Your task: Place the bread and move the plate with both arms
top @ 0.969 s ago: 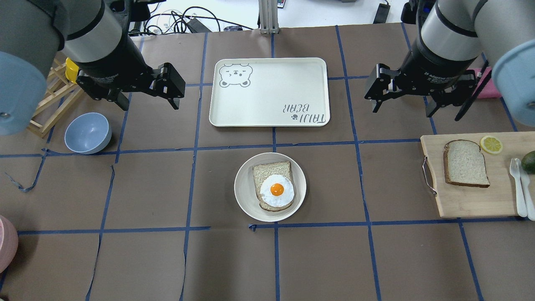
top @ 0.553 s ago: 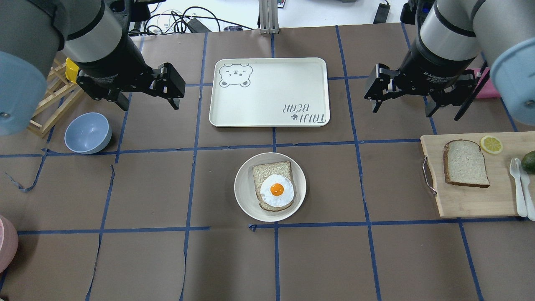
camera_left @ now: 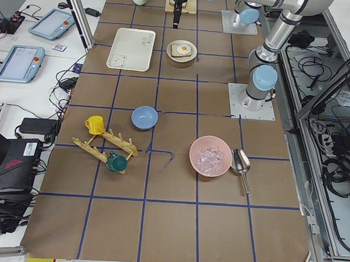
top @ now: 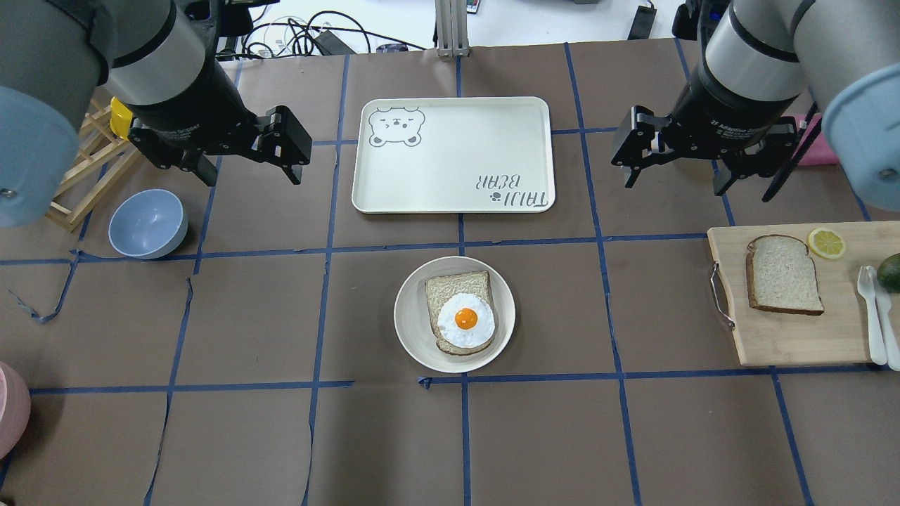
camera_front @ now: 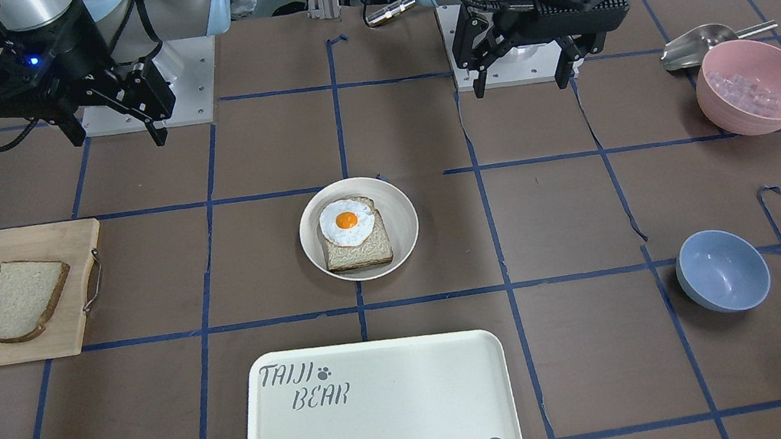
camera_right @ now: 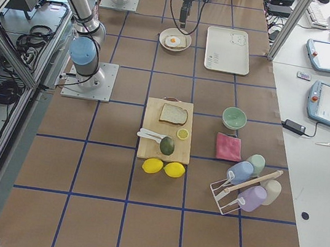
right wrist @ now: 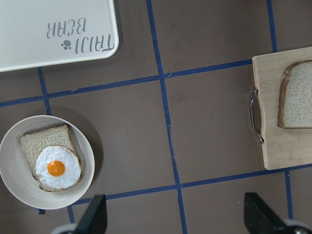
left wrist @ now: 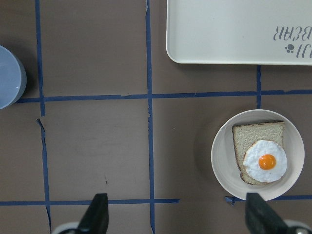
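Note:
The plain bread slice (top: 782, 274) lies flat on a wooden cutting board (top: 787, 337) at the right; it also shows in the front view (camera_front: 23, 299) and the right wrist view (right wrist: 297, 95). The round cream plate (top: 411, 316) sits mid-table and holds a darker slice with a fried egg (top: 465, 320). It also shows in the left wrist view (left wrist: 222, 156). My left gripper (top: 251, 176) is open and empty, high above the table, left of the tray. My right gripper (top: 675, 186) is open and empty, up and left of the board.
A white "TAIJI BEAR" tray (top: 453, 154) lies beyond the plate. A blue bowl (top: 148, 223) and a wooden rack (top: 91, 169) are at the left. A lemon slice (top: 826, 242), an avocado (top: 889, 270) and white cutlery (top: 874, 316) share the board. A pink bowl (camera_front: 755, 87) stands near my left base.
My right arm has shifted very slightly; its gripper stays open in nearly the same place. The left arm, the bread and the plate have not moved.

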